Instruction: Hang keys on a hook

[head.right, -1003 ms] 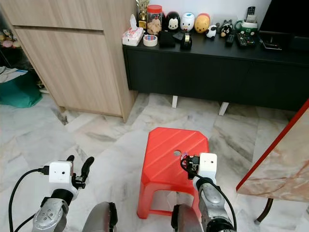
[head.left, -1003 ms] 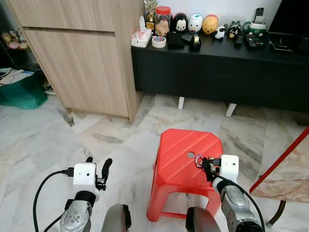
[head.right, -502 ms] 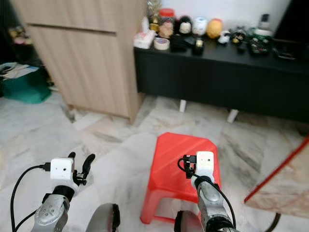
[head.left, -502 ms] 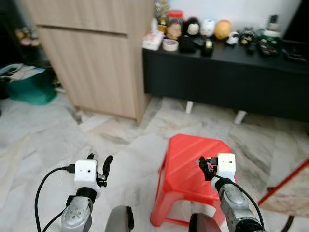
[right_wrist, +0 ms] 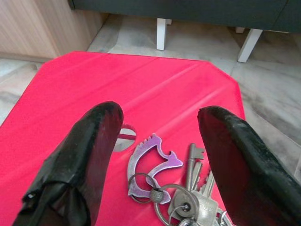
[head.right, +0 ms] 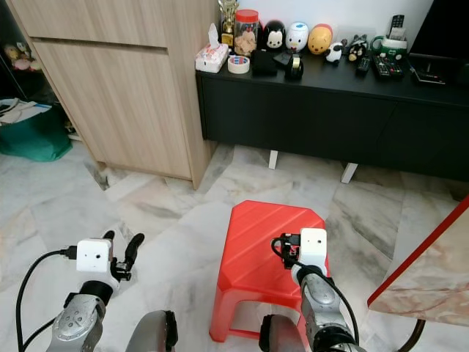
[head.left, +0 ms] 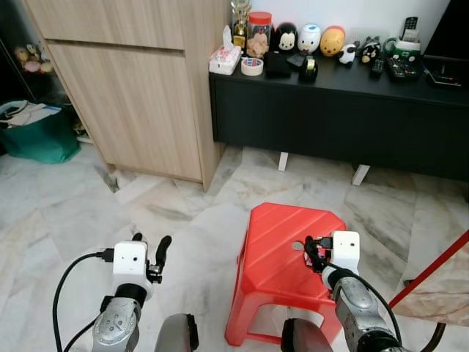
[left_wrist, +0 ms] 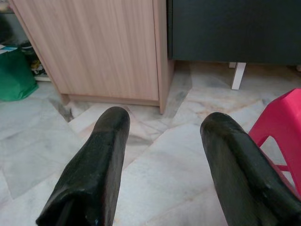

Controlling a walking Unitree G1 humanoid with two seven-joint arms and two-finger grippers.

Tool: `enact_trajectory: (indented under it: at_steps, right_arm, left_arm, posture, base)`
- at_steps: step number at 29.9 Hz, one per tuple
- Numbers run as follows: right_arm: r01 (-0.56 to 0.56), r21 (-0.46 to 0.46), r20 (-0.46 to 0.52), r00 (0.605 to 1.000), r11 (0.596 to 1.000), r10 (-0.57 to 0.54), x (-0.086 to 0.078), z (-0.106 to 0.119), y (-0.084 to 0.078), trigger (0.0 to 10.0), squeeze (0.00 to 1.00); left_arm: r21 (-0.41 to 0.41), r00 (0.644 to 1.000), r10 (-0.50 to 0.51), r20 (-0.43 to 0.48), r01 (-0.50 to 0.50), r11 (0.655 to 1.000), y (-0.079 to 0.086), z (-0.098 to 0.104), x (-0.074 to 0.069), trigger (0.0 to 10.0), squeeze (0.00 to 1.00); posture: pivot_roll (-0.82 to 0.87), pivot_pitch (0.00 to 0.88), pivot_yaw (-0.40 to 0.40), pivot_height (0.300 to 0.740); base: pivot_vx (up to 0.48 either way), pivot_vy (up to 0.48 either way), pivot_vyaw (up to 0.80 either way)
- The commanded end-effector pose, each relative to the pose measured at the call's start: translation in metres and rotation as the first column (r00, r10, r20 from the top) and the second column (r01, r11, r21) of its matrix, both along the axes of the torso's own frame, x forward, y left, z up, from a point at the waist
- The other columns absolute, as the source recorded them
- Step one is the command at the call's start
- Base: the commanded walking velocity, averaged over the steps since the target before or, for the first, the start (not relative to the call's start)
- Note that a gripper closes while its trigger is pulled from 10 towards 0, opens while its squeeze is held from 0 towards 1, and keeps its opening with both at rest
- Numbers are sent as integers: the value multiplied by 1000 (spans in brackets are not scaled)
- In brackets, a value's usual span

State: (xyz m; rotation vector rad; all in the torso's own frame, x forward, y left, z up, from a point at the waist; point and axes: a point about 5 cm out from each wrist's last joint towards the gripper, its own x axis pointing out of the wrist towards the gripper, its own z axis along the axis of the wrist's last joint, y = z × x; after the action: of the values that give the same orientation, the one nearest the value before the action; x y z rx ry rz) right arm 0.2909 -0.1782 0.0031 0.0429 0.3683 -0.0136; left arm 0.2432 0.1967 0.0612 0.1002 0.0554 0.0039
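Right gripper [right_wrist: 157, 141] fingers apart, above keys [right_wrist: 181, 188] on stool [right_wrist: 70, 89]. Lower straight, straddle purple ring, then pinch. Left gripper [left_wrist: 162, 155] fingers apart, idle left of stool.

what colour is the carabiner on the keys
Purple carabiner, clearest in the right wrist view.
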Motion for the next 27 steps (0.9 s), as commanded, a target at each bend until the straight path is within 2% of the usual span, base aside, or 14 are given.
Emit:
enact_trajectory:
  at_steps: [1, 5, 9, 14, 22, 27]
  right_arm:
    - [13, 1, -21, 1000, 1000, -13, -2, -2, -2, 10000, 0]
    - [44, -39, -78, 996, 998, -47, -4, -7, -12, 10000, 0]
    - [48, -11, -133, 990, 999, -49, -5, -10, -17, 10000, 0]
    - [-17, -26, -204, 979, 1000, 11, -6, -14, -18, 10000, 0]
    - [73, -14, -207, 976, 997, -75, -4, -11, -27, 10000, 0]
    - [68, -10, -245, 967, 998, -69, -12, -19, -26, 10000, 0]
  left_arm:
    - [11, 1000, -7, -6, 7, 1000, 0, -2, -1, 10000, 0]
    - [14, 1000, -4, -7, 4, 1000, 1, -2, -1, 10000, 0]
    - [18, 1000, -2, -8, 2, 1000, 2, -2, -2, 10000, 0]
    - [21, 1000, 1, -12, -1, 1000, 4, -2, -3, 10000, 0]
    - [23, 1000, 1, -15, 0, 1000, 5, -2, -4, 10000, 0]
    - [23, 1000, -6, -17, 6, 1000, 4, -3, -4, 10000, 0]
  posture:
    - [71, 48, -23, 595]
    - [76, 49, -24, 595]
    - [76, 50, -24, 595]
    - [81, 54, -22, 595]
    - [82, 57, -19, 595]
    - [83, 57, -16, 595]
  base:
    - [360, 0, 0]
    - [77, 0, 0]
    - [0, 0, 0]
    - [0, 0, 0]
    - [0, 0, 0]
    - [0, 0, 0]
